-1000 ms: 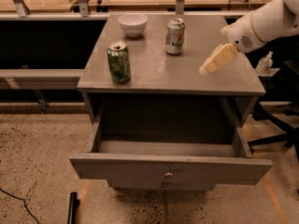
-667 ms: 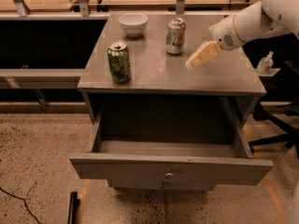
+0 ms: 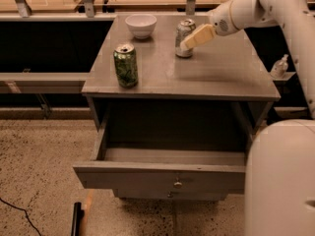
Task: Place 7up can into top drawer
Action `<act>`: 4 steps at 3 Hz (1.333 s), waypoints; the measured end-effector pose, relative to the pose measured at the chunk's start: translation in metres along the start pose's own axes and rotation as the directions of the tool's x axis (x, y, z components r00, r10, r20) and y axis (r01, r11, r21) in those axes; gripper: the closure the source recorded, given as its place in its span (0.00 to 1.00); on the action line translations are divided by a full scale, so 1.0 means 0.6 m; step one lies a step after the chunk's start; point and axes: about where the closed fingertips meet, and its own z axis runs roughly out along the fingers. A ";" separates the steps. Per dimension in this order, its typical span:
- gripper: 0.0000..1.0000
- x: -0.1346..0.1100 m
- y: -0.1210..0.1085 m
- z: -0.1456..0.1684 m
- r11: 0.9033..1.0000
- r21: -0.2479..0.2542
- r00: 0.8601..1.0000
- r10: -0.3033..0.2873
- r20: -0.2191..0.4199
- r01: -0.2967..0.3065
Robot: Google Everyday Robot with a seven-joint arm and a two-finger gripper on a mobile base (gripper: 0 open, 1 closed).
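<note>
The 7up can (image 3: 183,37), pale silver-white with a silver top, stands upright on the grey cabinet top (image 3: 216,73) at the back middle. My gripper (image 3: 193,39), with tan fingers on a white arm reaching in from the upper right, is right at the can's right side and overlaps it. The top drawer (image 3: 162,173) is pulled open below the cabinet top, its inside empty, with a small round metal knob (image 3: 177,184) on its front panel.
A dark green patterned can (image 3: 125,65) stands upright at the front left of the cabinet top. A white bowl (image 3: 141,25) sits at the back left. My white arm (image 3: 280,181) fills the lower right. A small bottle (image 3: 279,66) stands right of the cabinet.
My gripper has moved left across the cabinet top, from well right of the 7up can to right against it. The cans, bowl and drawer have not moved.
</note>
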 end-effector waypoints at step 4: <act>0.63 0.007 -0.020 0.103 0.997 -0.034 0.996 0.063 -0.070 -0.065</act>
